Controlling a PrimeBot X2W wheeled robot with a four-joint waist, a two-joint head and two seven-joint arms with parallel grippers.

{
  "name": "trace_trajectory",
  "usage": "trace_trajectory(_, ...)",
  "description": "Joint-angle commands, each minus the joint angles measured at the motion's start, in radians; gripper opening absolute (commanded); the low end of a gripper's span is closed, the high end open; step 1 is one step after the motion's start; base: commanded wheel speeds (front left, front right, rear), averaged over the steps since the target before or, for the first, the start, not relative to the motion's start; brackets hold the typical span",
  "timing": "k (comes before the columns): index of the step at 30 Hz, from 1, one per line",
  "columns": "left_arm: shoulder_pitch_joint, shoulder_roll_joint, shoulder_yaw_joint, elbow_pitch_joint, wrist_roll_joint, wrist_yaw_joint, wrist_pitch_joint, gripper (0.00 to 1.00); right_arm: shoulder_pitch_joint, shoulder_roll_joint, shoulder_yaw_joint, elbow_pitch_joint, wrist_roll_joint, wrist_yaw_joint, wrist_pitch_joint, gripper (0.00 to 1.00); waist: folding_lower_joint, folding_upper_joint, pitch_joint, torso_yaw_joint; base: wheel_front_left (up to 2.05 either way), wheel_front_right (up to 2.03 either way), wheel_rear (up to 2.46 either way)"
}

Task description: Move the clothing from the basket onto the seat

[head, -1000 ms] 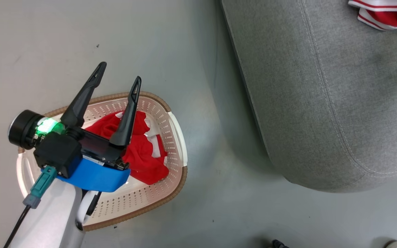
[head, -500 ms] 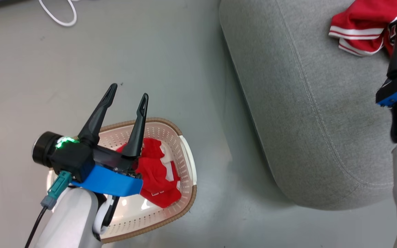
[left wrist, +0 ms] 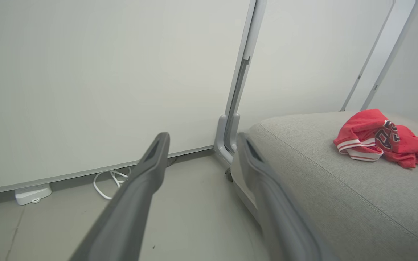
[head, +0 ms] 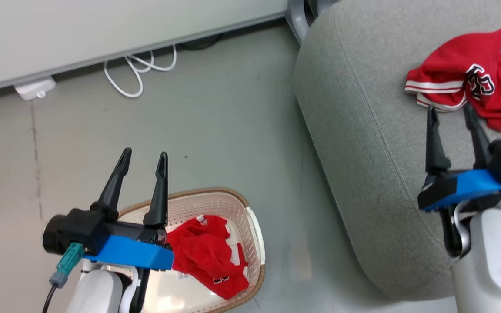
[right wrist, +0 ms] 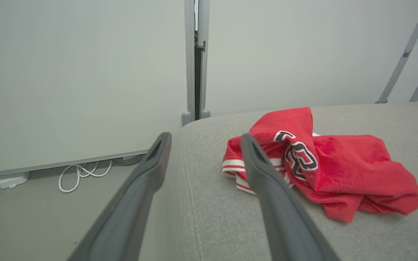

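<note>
Looking down through the head view, I read this as the halfway point. The delivered garment [head: 463,74] lies crumpled on the seat [head: 376,143] at the upper right of the frame. The remaining garment [head: 207,256] sits bunched in the basket [head: 215,202], which stands on the floor at the bottom, left of centre.

My right gripper [head: 449,108] hangs over the cushion near the right edge, jaws spread and empty. Its tips are just short of the delivered garment's striped hem, and I cannot make out any contact. My left gripper [head: 144,153] is at the lower left, its body above the basket and its fingers reaching past the upper rim. Those fingers are parted with nothing between them. In its own wrist view it points across the floor toward the wall, not at the cloth.

I judge the step in hand to be the second pick. That calls for tipping the left wrist down into the basket and aiming at the raised fold near its middle. The jaws must close on a good bunch of that thin fabric so it cannot slip. Then the load has to be lifted clear of the rim before swinging across to the seat.
</note>
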Motion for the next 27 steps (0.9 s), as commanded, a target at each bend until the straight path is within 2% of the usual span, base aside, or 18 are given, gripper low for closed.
trace_trajectory(1,0.024,-0.013,0.017,0.009,0.006,-0.006,-0.005,1.0,0.061,0.009,0.008,-0.029,-0.004,0.0,-0.003,1.0,0.0002,0.0,-0.053,0.028,0.0,0.0,0.0)
trace_trajectory(9,0.089,-0.045,0.059,0.051,0.011,-0.008,-0.005,1.0,0.232,0.028,0.037,-0.144,-0.013,0.0,-0.003,1.0,0.0002,0.0,-0.146,0.089,0.0,0.0,0.0)
trace_trajectory(14,0.125,-0.057,0.083,0.073,0.005,-0.006,-0.005,1.0,0.304,0.027,0.11,-0.164,0.034,0.0,0.004,1.0,0.0002,0.0,-0.187,0.126,0.0,0.0,0.0)
trace_trajectory(27,0.17,-0.057,0.127,0.122,-0.01,-0.006,-0.005,1.0,0.392,0.028,0.162,-0.222,0.056,0.0,0.03,1.0,0.0002,0.0,-0.243,0.195,0.0,0.0,0.0)
